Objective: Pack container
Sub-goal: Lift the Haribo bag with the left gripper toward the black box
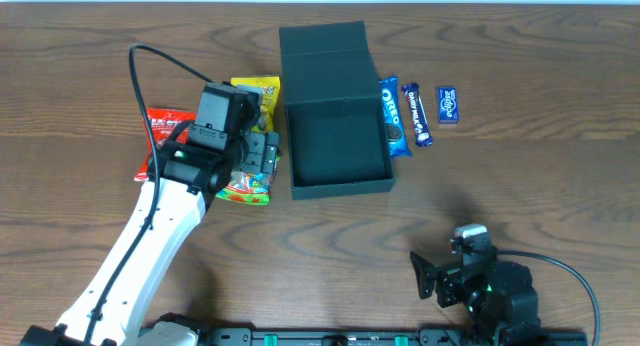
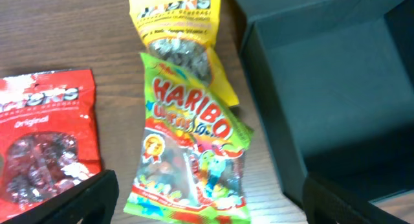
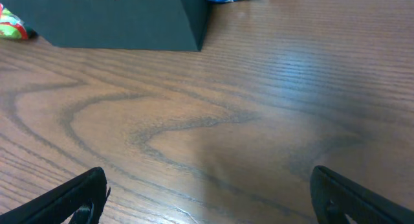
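Dark teal-green and matte, the container [image 1: 338, 136] sits on the wooden table [image 1: 560, 176] a little beyond its middle. Its hinged lid [image 1: 322, 38] is folded back toward the far edge and its dark inner floor is showing. Against its right wall lies a blue Oreo packet [image 1: 392, 116], with a purple Dairy Milk bar [image 1: 417, 113] just beside that and a small blue packet [image 1: 448, 104] a little further right, apart from the bar. On the other side, just off the left wall, a yellow packet [image 1: 258, 91] lies near the far corner. A green Haribo bag [image 2: 187, 153] overlaps the yellow packet's near end and runs alongside the box toward the front. A red packet [image 1: 165, 126] lies further left, apart from both. The left gripper [image 1: 262, 156] hangs over the Haribo bag; in the left wrist view its two dark fingers [image 2: 90, 198] stand wide apart at the lower corners, the bag between them and neither one touching it, so nothing is gripped. The right gripper [image 1: 430, 276] is near the front edge of the table, well apart from the box and to its right. Its jaws are likewise spread wide over bare wood and hold nothing.
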Robot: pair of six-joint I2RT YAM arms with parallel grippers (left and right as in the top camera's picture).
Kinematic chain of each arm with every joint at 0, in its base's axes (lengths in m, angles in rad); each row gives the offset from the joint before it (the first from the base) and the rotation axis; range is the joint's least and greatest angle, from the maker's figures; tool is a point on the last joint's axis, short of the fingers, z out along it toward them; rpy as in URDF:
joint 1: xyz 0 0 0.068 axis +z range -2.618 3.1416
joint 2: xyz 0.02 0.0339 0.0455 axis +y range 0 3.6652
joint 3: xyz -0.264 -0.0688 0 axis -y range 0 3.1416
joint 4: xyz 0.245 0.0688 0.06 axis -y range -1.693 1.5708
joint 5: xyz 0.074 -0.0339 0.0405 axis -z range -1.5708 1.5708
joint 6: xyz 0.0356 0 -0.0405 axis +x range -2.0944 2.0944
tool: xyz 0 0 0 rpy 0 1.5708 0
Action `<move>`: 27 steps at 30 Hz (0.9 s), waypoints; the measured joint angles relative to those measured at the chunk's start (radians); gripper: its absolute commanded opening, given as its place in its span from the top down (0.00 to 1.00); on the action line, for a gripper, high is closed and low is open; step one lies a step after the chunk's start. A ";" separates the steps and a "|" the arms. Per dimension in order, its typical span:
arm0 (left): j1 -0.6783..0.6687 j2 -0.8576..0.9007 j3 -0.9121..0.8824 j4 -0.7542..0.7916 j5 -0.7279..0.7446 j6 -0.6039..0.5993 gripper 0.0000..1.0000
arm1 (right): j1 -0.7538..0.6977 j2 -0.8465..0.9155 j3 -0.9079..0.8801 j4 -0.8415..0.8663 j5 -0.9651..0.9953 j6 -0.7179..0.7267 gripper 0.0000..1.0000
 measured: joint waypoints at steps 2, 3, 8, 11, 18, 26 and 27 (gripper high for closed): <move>0.008 0.001 -0.012 0.000 -0.001 0.012 0.04 | 0.000 0.000 0.000 0.000 0.000 0.000 0.01; 0.011 0.003 -0.019 0.000 -0.002 0.018 0.03 | 0.000 0.000 0.000 0.000 0.000 0.000 0.01; 0.037 0.056 -0.084 0.043 -0.003 0.042 0.03 | 0.000 0.000 0.000 0.000 0.000 0.000 0.01; 0.065 0.123 -0.122 0.084 0.002 0.047 0.03 | 0.000 0.000 0.000 0.000 0.000 0.000 0.01; 0.093 0.237 -0.135 0.192 0.039 0.076 0.02 | 0.000 0.000 0.000 0.000 0.000 0.000 0.01; 0.093 0.363 -0.135 0.236 0.066 0.103 0.00 | 0.000 0.000 0.000 0.000 0.000 0.000 0.01; 0.093 0.376 -0.135 0.238 0.069 0.105 0.05 | 0.000 0.000 0.000 0.000 0.000 0.000 0.01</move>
